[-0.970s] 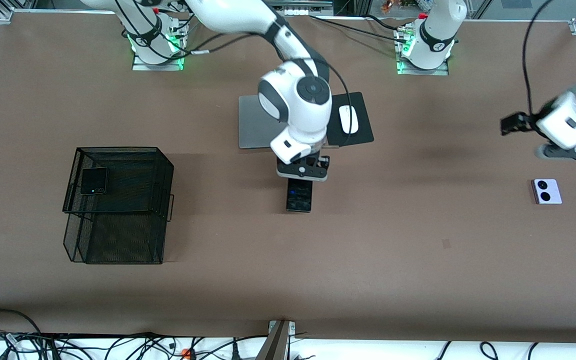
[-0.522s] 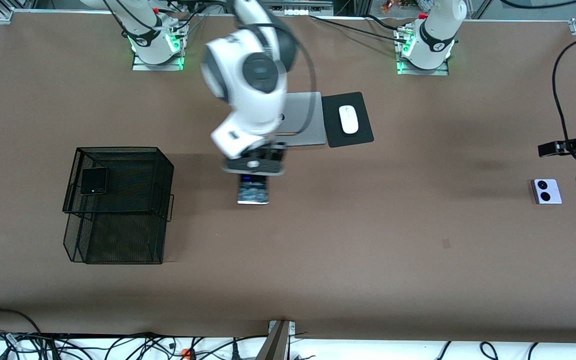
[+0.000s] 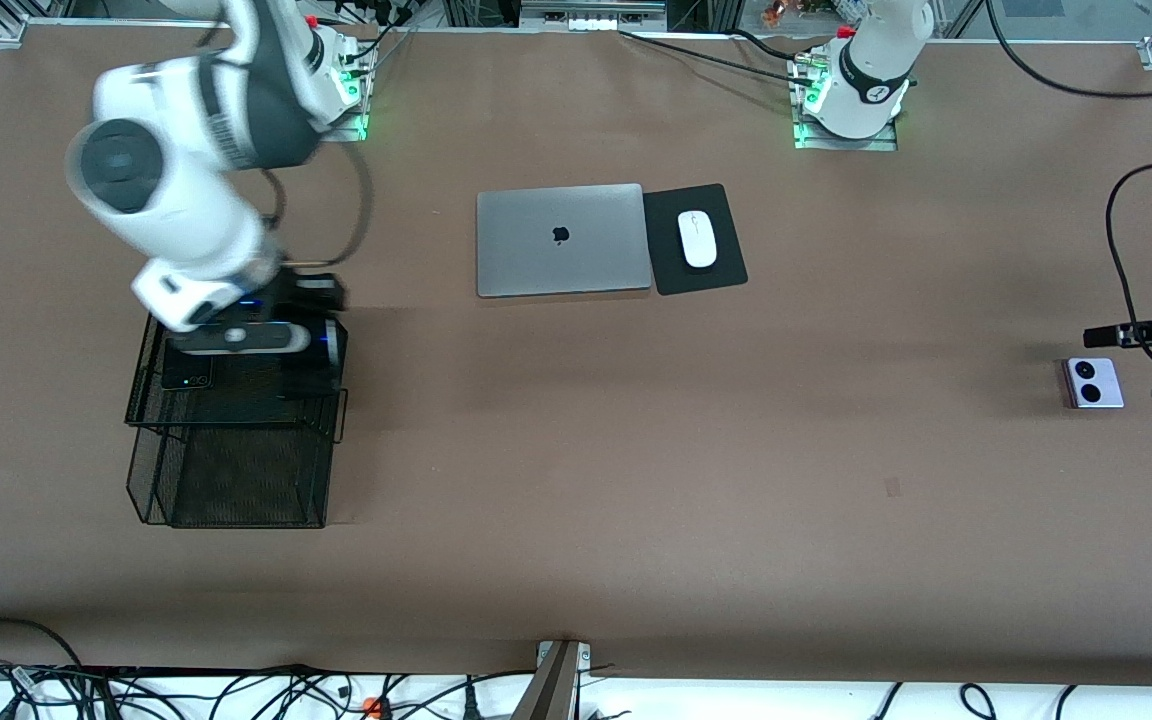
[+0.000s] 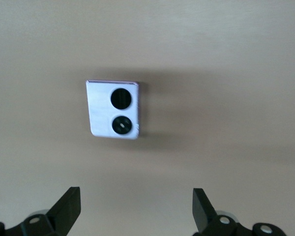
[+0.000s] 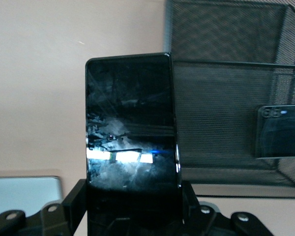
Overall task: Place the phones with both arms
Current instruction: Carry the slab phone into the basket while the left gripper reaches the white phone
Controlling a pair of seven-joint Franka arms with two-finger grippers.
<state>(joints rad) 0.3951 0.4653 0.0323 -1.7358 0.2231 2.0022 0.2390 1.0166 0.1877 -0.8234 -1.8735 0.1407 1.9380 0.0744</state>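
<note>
Right gripper [image 3: 266, 345] has swung from mid-surface to over the mesh basket [image 3: 236, 500], jaws clamped on the slim phone [image 5: 132, 123]. Square black phone [image 3: 186, 372] lies in basket. Left gripper [image 4: 135, 209], jaws apart, now hangs over the white phone [image 3: 1093, 382]; its pick is likely next.

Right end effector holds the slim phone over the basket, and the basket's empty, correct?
Not empty. The right wrist view shows a small black phone already in the basket. The right end effector does hold the slim phone over it.
</note>
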